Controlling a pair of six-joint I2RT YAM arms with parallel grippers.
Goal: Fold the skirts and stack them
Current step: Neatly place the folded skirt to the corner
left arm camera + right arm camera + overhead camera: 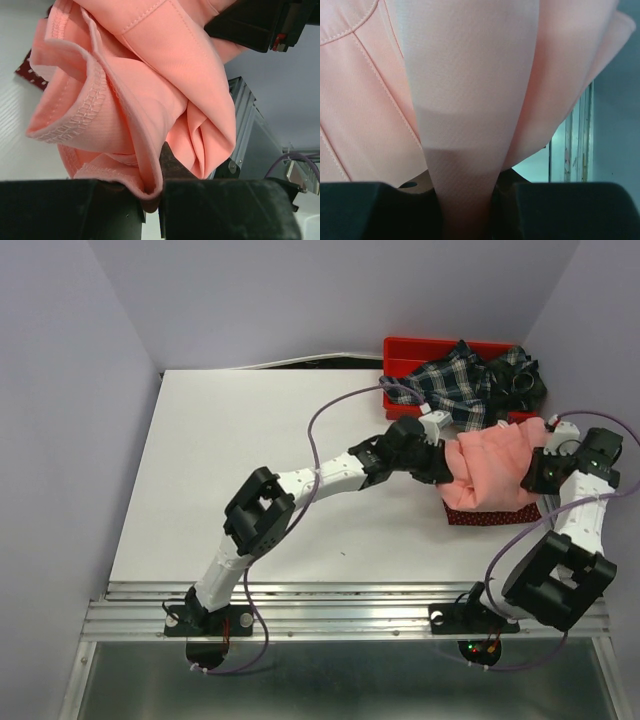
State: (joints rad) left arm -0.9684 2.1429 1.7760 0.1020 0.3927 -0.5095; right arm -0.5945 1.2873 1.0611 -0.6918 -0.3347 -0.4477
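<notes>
Salmon-pink skirt (497, 465) | clamped in both jaws | held above dotted skirt (490, 516)

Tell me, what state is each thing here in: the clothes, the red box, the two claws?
salmon-pink skirt: bunched, pinched at both sides.
dark red dotted skirt: flat, mostly covered by the salmon-pink skirt.
plaid skirt: crumpled, unfolded, spilling over the red bin.
red bin: upright, holding the plaid skirt.
left gripper: shut on the salmon-pink skirt.
right gripper: shut on the salmon-pink skirt.
</notes>
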